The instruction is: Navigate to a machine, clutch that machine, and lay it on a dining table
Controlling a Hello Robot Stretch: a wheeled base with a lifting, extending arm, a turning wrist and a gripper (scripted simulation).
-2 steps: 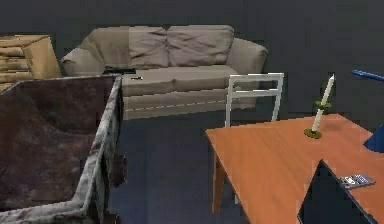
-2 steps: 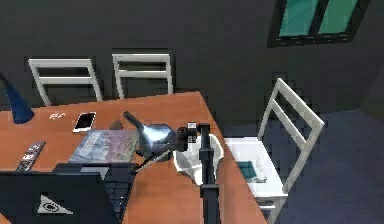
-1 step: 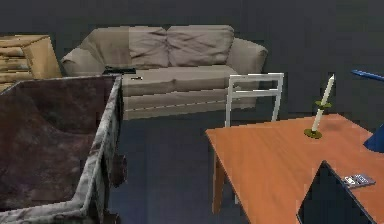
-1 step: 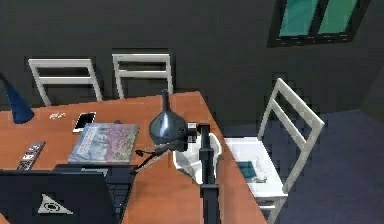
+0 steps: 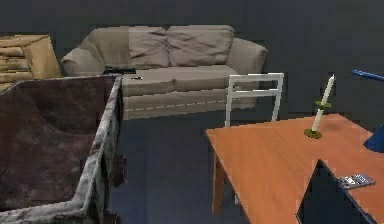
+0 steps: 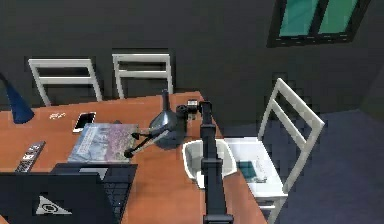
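Observation:
In the arm side view the dark arm (image 6: 210, 165) rises from the bottom edge over the orange-brown dining table (image 6: 60, 135). My gripper (image 6: 180, 111) is at its far end, above the table's right part. A dark grey flask-shaped thing (image 6: 163, 122) with a narrow neck is right at the fingers, with the tabletop behind it. I cannot tell whether the gripper holds it or whether it rests on the table. A thin dark rod slants from its base over a magazine or book (image 6: 100, 142). The same table (image 5: 270, 150) fills the forward view's lower right.
The table carries a laptop (image 6: 70, 190), a phone (image 6: 84, 121), a remote (image 6: 28, 158), a blue thing (image 6: 15, 100) and a candle (image 5: 322, 105). White chairs (image 6: 140, 75) (image 6: 285, 135) (image 5: 253, 95) surround it. A beige sofa (image 5: 165, 60) stands ahead and a dark stone-like bin (image 5: 60, 140) is close on the left.

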